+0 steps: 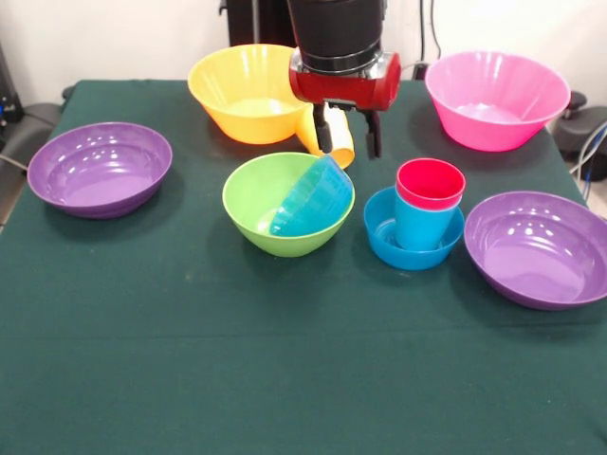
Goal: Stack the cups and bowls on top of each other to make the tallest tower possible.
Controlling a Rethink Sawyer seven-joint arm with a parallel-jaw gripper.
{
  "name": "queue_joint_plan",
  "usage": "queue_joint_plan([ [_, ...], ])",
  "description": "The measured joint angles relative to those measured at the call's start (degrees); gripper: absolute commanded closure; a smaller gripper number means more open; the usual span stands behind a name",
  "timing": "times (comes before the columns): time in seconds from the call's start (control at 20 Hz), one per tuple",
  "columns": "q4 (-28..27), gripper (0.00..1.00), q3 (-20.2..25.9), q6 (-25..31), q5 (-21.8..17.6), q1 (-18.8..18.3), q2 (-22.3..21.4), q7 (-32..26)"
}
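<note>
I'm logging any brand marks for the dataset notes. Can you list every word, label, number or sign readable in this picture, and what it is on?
None: no word, label, number or sign can be read.
The bowls, such as the lime green bowl and the pink bowl, are plain.
The red cup and the blue cup show no print.
The gripper housing shows no legible marking.
</note>
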Motion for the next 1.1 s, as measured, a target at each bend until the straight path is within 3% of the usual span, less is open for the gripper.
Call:
queue_joint_plan([
  [0.75,-0.02,0.00,0.01,-0.27,-0.13,0.01,4.38,0.00],
  [1.1,0.95,0.00,-0.01,-3.13,-2.39,-0.02,4.91,0.00],
])
